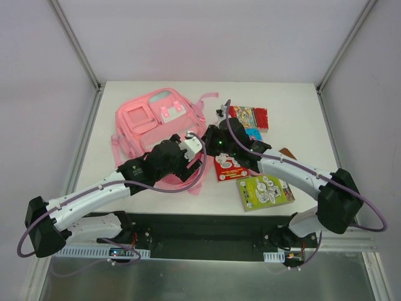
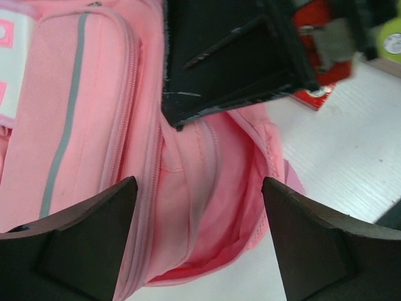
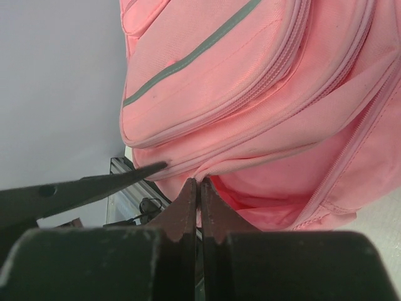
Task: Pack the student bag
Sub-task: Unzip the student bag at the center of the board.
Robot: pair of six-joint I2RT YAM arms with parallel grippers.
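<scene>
The student bag [image 1: 144, 119], a big pink backpack with a grey strip, lies at the table's back left and fills both wrist views [image 2: 94, 125] [image 3: 250, 75]. Its main compartment gapes open at the near right side. My right gripper [image 1: 210, 139] [image 3: 200, 183] is shut on the bag's zip edge at the mouth and holds it up. Its black fingers [image 2: 232, 63] show in the left wrist view. My left gripper [image 1: 195, 145] [image 2: 199, 182] stands open just over the open mouth, nothing between its fingers.
A red book [image 1: 230, 168] lies under the right arm, with a green book [image 1: 265, 192] nearer the front. A stack of colourful books [image 1: 249, 116] sits at the back right, and a small brown item [image 1: 288, 152] lies beside the right arm.
</scene>
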